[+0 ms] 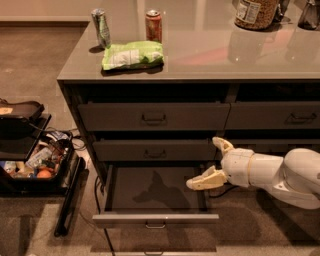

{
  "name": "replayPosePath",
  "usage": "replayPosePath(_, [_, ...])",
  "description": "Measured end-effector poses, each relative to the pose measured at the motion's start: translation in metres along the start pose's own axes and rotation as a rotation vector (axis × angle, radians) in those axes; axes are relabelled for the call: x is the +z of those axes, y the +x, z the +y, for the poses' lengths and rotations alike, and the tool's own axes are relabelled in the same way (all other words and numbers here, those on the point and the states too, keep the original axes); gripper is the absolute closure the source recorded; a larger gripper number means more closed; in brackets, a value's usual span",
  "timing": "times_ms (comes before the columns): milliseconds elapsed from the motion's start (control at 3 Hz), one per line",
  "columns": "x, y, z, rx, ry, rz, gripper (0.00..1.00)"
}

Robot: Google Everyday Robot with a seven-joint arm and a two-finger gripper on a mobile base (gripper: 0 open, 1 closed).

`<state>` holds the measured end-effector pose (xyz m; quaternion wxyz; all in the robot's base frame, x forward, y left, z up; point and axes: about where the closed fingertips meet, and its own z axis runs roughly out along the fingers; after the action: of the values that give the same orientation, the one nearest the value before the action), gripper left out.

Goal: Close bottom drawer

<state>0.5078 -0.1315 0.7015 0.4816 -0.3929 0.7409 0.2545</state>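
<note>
The bottom drawer (pixel 155 218) is pulled far out of the grey cabinet. Its dark inside is empty, and its low front carries a small metal loop handle (pixel 155 225). My gripper (pixel 212 164) is white and reaches in from the right, over the drawer's right rear corner, just below the closed middle drawer (pixel 155 150). Its fingers are spread open and hold nothing: one fingertip (pixel 220 143) points up, and the other fingertip (pixel 196 183) hangs over the drawer's right side. I cannot tell whether it touches the drawer.
On the cabinet top (pixel 210 60) lie a green snack bag (pixel 132 54), two cans (pixel 101 28) (pixel 153 25) and a jar (pixel 256 12). A black case (pixel 35 165) full of small items stands on the floor at left, with a cable (pixel 100 210). Another pale strip (pixel 152 250) shows at the frame's lower edge.
</note>
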Motion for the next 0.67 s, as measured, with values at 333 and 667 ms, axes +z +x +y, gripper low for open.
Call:
replayPosePath(333, [0.0,-0.0005,0.0003,-0.001,0.0,0.0,0.0])
replayPosePath(667, [0.0076,0.004,0.0025,-0.001,-0.004,0.032,0.0])
